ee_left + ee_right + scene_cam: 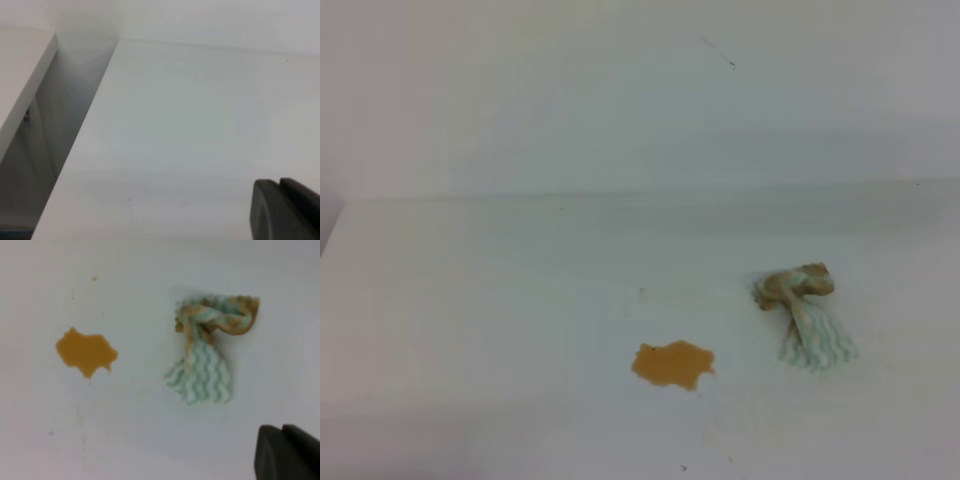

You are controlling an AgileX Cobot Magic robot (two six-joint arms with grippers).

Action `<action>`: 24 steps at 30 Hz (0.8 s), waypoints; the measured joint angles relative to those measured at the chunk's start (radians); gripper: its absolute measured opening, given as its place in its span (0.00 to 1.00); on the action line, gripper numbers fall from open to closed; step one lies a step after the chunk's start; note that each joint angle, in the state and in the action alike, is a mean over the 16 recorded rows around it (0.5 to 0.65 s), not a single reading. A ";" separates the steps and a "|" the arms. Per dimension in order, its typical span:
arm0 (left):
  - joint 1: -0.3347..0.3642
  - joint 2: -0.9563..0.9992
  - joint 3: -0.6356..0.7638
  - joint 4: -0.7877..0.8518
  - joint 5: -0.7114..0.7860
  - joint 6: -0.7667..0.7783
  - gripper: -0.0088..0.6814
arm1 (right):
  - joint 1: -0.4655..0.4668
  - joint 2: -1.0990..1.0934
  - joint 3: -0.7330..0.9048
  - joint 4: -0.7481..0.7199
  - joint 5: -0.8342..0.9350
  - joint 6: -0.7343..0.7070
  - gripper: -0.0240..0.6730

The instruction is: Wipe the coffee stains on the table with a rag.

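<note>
On my tabletop (pixel 470 290) the coffee stains (pixel 672 363) lie left, the rag (pixel 804 315) right, well apart, bunched brown end farthest, long axis running near-to-far. Grabbing the loose striped end could drag it. Both end effectors: I cannot tell their opening.

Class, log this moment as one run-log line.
stain: unwiped | rag: bunched on table, right of stain, apart | held: nothing

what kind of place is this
Probably a bare test bench, not a lived-in kitchen: a plain white table against a blank wall, holding only one coffee stain and a stained striped rag.
</note>
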 joint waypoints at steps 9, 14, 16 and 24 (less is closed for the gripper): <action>0.000 0.003 0.000 0.000 0.000 0.000 0.01 | 0.097 0.218 -0.135 -0.106 0.043 -0.179 0.43; 0.000 0.002 0.005 0.000 0.000 0.000 0.01 | 0.136 0.324 -0.161 -0.142 -0.005 -0.388 0.60; 0.000 0.002 0.005 0.000 0.000 0.000 0.01 | 0.144 0.363 -0.165 -0.144 -0.031 -0.478 0.65; 0.000 -0.002 0.009 0.000 0.000 0.000 0.01 | 0.152 0.492 -0.167 -0.090 -0.133 -0.690 0.69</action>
